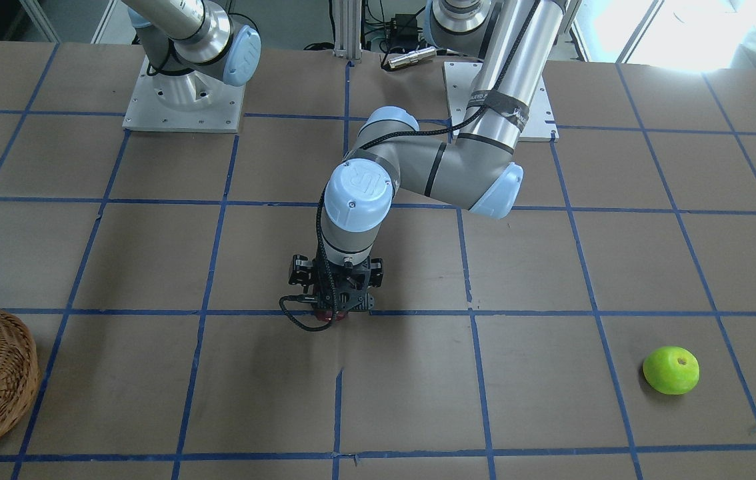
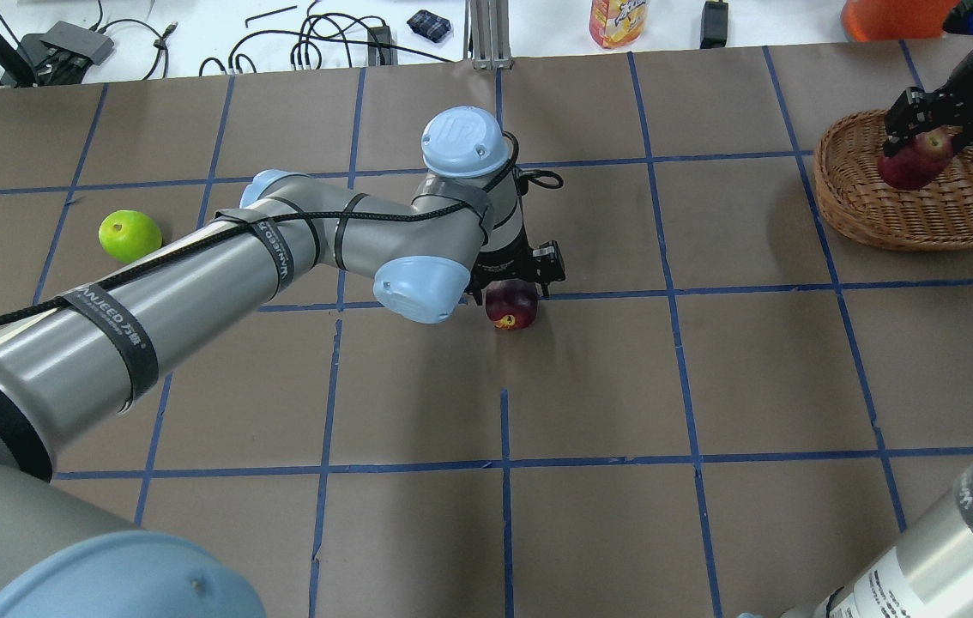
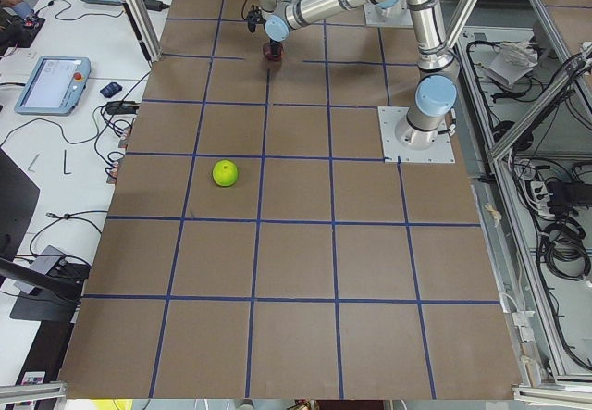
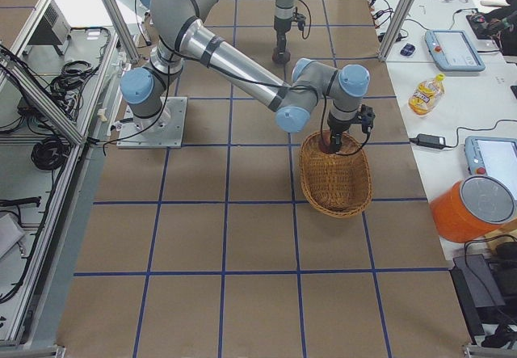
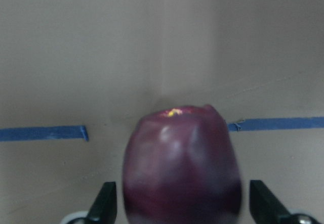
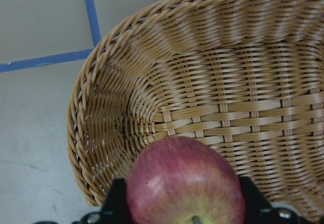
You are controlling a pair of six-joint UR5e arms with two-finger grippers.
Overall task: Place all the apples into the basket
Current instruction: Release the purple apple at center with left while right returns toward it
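The dark maroon apple (image 2: 512, 307) rests on the table near the middle. My left gripper (image 2: 514, 279) stands straight over it, open. In the left wrist view its fingers (image 5: 105, 205) flank the apple (image 5: 182, 163) with small gaps on both sides. My right gripper (image 2: 922, 142) is shut on the red apple (image 2: 911, 165) and holds it over the wicker basket (image 2: 847, 206). The right wrist view shows this apple (image 6: 185, 183) above the basket's inside wall (image 6: 212, 92). The lime green apple (image 2: 129, 236) lies alone on the table at the far left; it also shows in the front view (image 1: 671, 370).
The table is brown paper with a grid of blue tape. Cables, a juice bottle (image 2: 617, 21) and an orange container (image 2: 890, 13) lie beyond its far edge. The left arm's wrist (image 2: 413, 287) hangs low over the maroon apple.
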